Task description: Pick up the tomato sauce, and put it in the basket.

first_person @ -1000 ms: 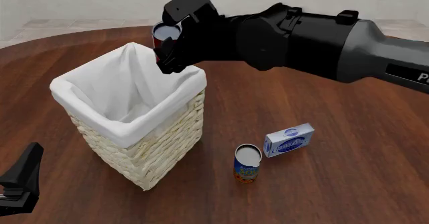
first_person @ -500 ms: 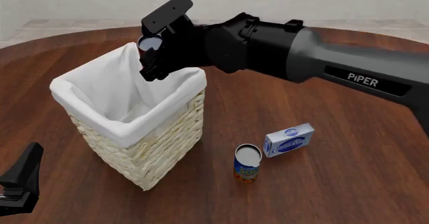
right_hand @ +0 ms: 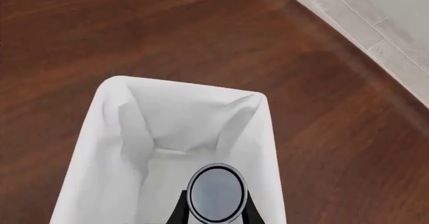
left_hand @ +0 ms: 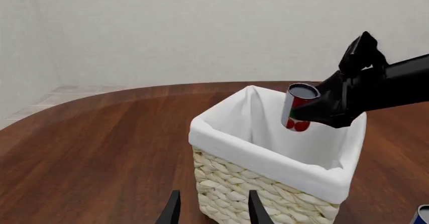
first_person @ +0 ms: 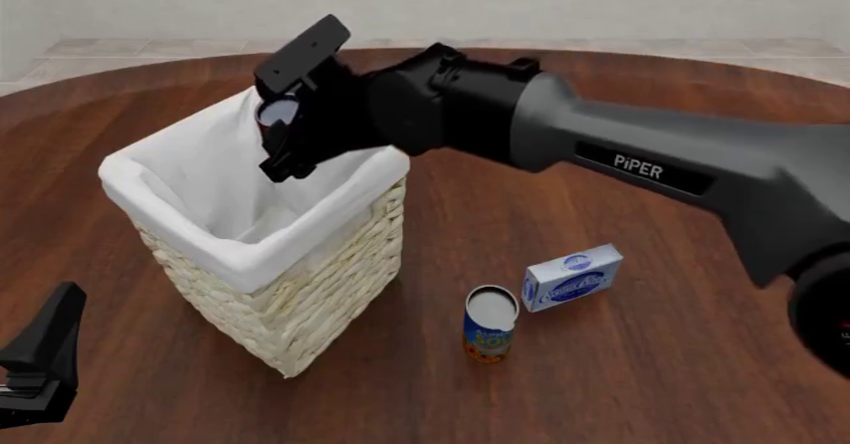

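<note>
**Q:** So which step of the job is under way?

**A:** Judging from the scene, the carry is nearly done. The right gripper (first_person: 282, 130) is closed on the tomato sauce (first_person: 277, 115) and holds it in the air over the open mouth of the basket (first_person: 313, 295), toward the far side of the opening. The right wrist view looks straight down past the can's grey top (right_hand: 216, 192) into the white liner (right_hand: 134, 148), with the two fingers pressed against the can's sides.

**Q:** What does the next move call for?

**A:** Probably lowering a little, then letting the fingers part so the can drops inside. The can sits close to the far rim, so staying clear of the liner's folded edge seems the point to watch.

**Q:** What does the can look like?

**A:** Small and cylindrical. In the left wrist view it (left_hand: 300, 108) shows a silver-grey top, a red label with a green band, and what look like red tomatoes low on the side. It hangs slightly tilted, not touching the basket.

**Q:** And the other arm?

**A:** The left gripper (left_hand: 210, 209) is low, near the table's near edge, on the near side of the basket. Its fingers stand parted with nothing between them.

**Q:** Anything else on the table (first_person: 638, 384)?

**A:** A larger blue-and-orange can (first_person: 489, 325) stands upright, right of the basket, with a blue-and-white box (first_person: 572, 277) lying just beside it.
</note>
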### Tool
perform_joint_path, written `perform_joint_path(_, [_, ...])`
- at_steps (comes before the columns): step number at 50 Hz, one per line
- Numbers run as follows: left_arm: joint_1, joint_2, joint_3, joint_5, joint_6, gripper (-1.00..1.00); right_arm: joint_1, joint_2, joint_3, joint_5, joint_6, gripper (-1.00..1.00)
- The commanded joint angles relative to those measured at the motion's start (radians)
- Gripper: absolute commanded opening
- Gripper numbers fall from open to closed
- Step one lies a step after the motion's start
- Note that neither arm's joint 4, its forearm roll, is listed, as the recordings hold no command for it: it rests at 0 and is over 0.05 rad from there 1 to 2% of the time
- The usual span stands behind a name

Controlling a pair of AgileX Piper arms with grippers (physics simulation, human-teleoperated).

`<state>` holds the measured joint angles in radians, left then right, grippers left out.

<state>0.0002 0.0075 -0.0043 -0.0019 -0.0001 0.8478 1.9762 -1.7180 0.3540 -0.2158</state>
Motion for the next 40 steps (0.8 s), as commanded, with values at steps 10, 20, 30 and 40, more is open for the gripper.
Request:
perform_joint_path(10, [0.000,0.000,0.000,0.000,0.000,1.00,0.016,0.054,-0.052,0.048,0.008,-1.00])
perform_joint_path(20, [0.000,0.000,0.000,0.000,0.000,1.00,0.021,0.085,-0.082,0.058,0.007,-1.00])
perform_joint_path(30, [0.000,0.000,0.000,0.000,0.000,1.00,0.025,0.104,-0.103,0.066,0.007,-1.00])
perform_joint_path(40, [0.000,0.000,0.000,0.000,0.000,1.00,0.035,0.112,-0.099,0.065,0.010,-1.00])
